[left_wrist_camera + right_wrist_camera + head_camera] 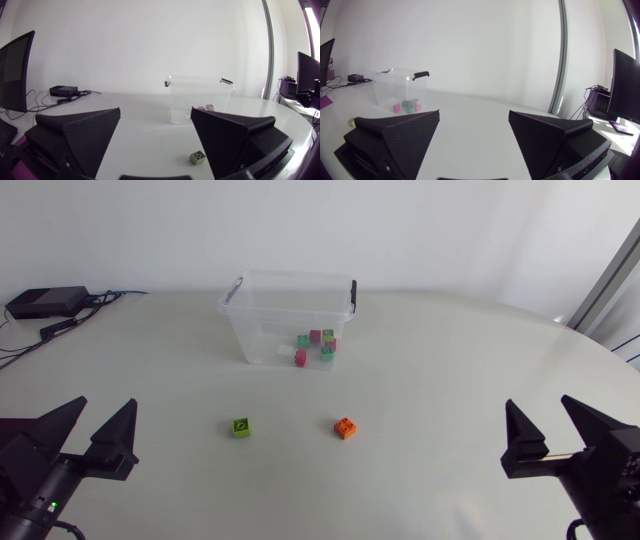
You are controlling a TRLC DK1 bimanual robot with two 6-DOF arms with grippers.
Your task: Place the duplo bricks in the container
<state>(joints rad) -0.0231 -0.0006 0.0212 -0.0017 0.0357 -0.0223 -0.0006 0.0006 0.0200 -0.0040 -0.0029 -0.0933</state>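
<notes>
Clear plastic container (262, 330) stands far centre overhead, green square duplo brick (241, 427) and orange square duplo brick (345, 427) nearer. Left wrist: left gripper (155, 120) spread, green brick ahead. Right wrist: right gripper (474, 120) spread; an off-centre pinch could flick bricks away.

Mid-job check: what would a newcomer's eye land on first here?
The clear container at the far middle of the table, with pink and green bricks inside. Nearer, a green brick and an orange brick lie loose and apart, between the left claw and right claw, both open.
</notes>
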